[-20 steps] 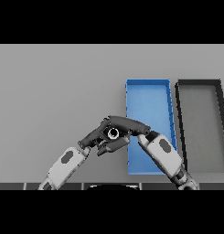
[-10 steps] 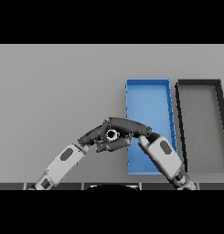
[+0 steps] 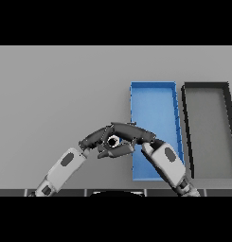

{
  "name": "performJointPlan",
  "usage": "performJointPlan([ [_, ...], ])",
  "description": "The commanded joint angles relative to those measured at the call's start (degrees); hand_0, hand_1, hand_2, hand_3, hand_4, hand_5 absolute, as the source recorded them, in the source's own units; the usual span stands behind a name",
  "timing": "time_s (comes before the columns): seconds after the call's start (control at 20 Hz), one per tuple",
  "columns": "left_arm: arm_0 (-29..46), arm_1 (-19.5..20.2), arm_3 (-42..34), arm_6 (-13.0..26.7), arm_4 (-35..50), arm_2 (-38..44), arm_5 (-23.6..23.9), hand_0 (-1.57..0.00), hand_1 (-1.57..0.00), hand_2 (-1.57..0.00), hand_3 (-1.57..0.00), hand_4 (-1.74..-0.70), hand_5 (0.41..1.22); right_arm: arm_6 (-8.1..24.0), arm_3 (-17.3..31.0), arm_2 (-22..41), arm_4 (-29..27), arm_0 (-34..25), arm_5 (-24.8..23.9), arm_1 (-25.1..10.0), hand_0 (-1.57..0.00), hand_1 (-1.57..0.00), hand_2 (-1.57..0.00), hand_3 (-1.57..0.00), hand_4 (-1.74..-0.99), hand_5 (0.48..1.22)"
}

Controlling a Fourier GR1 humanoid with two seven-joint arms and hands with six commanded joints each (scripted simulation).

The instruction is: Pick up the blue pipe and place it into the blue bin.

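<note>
Wide grey surface [image 3: 56, 90], bare across its left and far parts. Black bin [image 3: 208, 97] at far right, nothing inside; blue bin [image 3: 153, 101] just beside it on the left, nothing visible inside, near end covered by the right forearm. Left robot hand [image 3: 93, 138] and right robot hand [image 3: 131, 132] meeting just left of the blue bin's left wall, fingers curled together round the pipe [image 3: 112, 141], only its ringed end showing.

White-grey arms, dark left hand [image 3: 91, 140] and right hand [image 3: 131, 132]
</note>
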Motion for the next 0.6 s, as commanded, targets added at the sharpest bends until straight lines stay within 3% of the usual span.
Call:
performJointPlan([
  [0.0, 0.1, -0.1, 0.1, -0.5, -0.2, -0.1, 0.1, -0.08, -0.07, -0.07, -0.03, -0.83, 0.719, -0.7, -0.2, 0.1, 1.2, 0.6, 0.0, -0.3, -1.57, -1.57, -1.57, -1.57, -1.485, 1.219],
  [0.15, 0.5, -1.1, 0.5, 0.4, 1.5, 0.6, 0.3, -0.04, -0.03, -0.04, -0.01, -0.84, 0.636, -0.4, 0.9, -1.1, 1.0, -0.5, 0.3, -0.7, -1.57, -1.57, -1.57, -1.57, -1.487, 1.220],
  [0.3, 1.5, -1.5, -0.5, 6.0, 2.5, 0.5, 1.6, -0.02, -0.02, -0.02, -0.01, -0.87, 0.612, 0.7, 1.1, -1.3, 1.0, -0.5, -0.3, 0.7, -1.57, -1.57, -1.57, -1.57, -1.491, 1.220],
  [0.55, 2.8, -0.2, -1.7, 6.8, 1.9, 0.1, 1.5, -0.01, 0.00, -0.01, 0.00, -0.87, 0.543, 9.3, -0.2, -4.5, -17.6, -3.1, -5.9, 1.7, -1.57, -1.57, -1.57, -1.57, -1.493, 1.221],
])
